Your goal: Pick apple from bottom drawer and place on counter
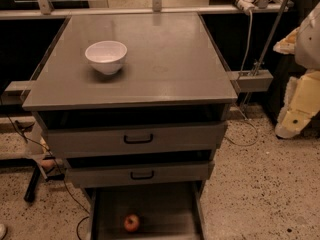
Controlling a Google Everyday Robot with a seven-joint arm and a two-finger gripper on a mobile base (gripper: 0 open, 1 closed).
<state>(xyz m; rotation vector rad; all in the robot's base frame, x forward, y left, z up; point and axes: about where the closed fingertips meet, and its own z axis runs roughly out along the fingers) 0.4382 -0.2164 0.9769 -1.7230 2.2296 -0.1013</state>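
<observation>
The apple [131, 222] is small, red with yellowish patches, and lies on the grey floor of the open bottom drawer [165, 209], near its front left. The counter [165, 59] is the broad grey top of the cabinet. My arm shows at the right edge of the view as cream and white segments. The gripper [290, 126] hangs at its lower end, beside the cabinet's right side well above counter height. It is well away from the apple and nothing shows in it.
A white bowl [106, 56] stands on the counter's left side. The two upper drawers with black handles [138, 139] are pulled partly out above the bottom drawer. Cables lie on the speckled floor on both sides. A rail and bracket [252, 79] stand at the right.
</observation>
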